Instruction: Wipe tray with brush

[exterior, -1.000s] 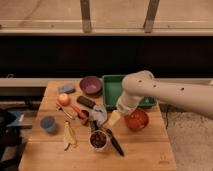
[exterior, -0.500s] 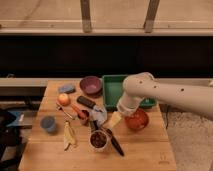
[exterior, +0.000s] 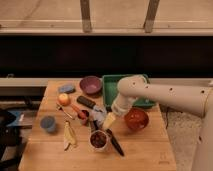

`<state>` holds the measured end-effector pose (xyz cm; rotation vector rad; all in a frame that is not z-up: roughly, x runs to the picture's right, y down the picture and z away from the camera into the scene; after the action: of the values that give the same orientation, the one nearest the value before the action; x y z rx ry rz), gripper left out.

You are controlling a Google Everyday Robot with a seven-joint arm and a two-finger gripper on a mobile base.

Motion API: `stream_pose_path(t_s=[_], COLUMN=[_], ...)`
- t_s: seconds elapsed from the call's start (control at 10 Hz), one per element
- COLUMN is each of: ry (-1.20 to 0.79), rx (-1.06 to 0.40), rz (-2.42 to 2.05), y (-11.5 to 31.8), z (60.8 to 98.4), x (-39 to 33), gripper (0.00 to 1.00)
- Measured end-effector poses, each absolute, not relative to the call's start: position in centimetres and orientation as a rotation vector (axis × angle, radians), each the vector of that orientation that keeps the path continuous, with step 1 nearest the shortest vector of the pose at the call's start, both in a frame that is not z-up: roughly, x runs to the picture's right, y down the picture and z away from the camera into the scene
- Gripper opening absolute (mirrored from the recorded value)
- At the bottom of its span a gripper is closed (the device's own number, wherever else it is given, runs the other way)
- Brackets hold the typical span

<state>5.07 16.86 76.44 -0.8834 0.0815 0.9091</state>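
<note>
Across the last second only the arm shifts: the gripper has moved lower and a little sideways, and every item on the wooden worktop (exterior: 55,152) lies where it did, so the wiping has not begun. From the left, a purple bowl (exterior: 90,84) sits at the back and a short black block (exterior: 86,102) lies just in front of it. Near the middle, the gripper (exterior: 104,121) hangs low over the clutter, its jaws spread wide and holding nothing. The brush (exterior: 115,142) lies flat just below and right of it, slanting toward the front edge, not yet picked up. The tray (exterior: 111,82) sits behind, partly hidden by the arm's elbow, with an orange-red bowl (exterior: 136,119) in front of it on the right. No brand, label or writing can be read anywhere.
</note>
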Motion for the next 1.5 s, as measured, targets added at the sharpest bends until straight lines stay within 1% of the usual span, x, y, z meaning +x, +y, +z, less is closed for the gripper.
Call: stream_pose_path(t_s=[0.5, 0.9, 1.5], ry=[-0.005, -0.036, -0.04], rx=[-0.945, -0.983, -1.017], rz=[0.89, 0.886, 0.892], y=[17.9, 19.0, 20.8], z=[78.9, 80.3, 81.1], x=[2.1, 1.1, 0.5], gripper=[0.8, 0.8, 0.8])
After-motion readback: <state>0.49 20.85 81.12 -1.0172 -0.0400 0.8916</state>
